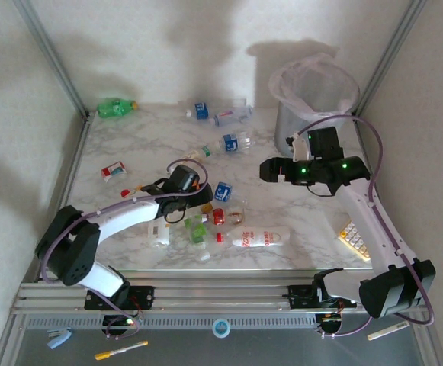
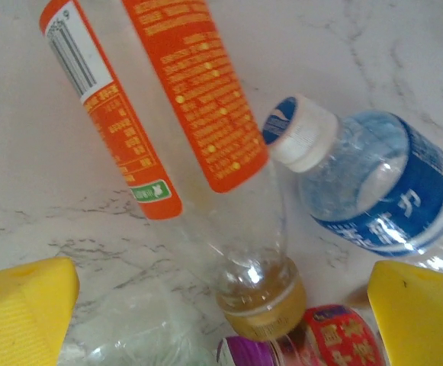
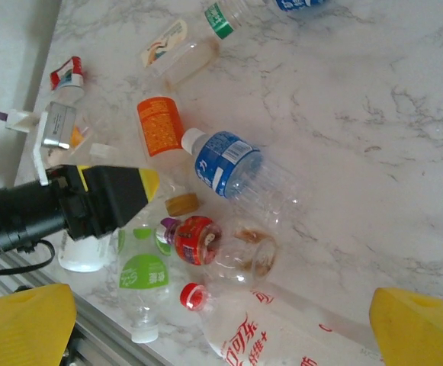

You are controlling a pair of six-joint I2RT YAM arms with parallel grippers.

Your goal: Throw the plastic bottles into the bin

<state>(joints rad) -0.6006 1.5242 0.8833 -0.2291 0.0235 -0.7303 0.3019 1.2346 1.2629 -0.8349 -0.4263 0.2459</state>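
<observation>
The plastic bottles [image 1: 229,142] lie all over the marble table [image 1: 297,213]. Most sit in a heap near the front, well apart from the bin [image 1: 290,118] in the far right corner. The left gripper [image 2: 221,309] hangs right over that heap with its yellow fingers [image 2: 23,313] spread wide and nothing held. Under it lies the orange-label bottle [image 2: 198,114], its gold cap between the two fingers. Just beside it is the blue-label bottle [image 2: 381,191] with a white cap. So I think the step in hand is picking up the orange one. Next the gripper would need to go down and squeeze it without catching the blue one, then carry it a long way across to the bin. The right gripper [image 3: 221,324] is wide open and empty too, up in the air between the heap and the bin. The left wrist view shows the orange label and its bar code up close. The right wrist view shows more of the heap, with a red-label bottle [image 3: 194,236] and a green-label bottle [image 3: 143,282]. The top view shows the bin and a green bottle [image 1: 114,107] far off at the back left.
</observation>
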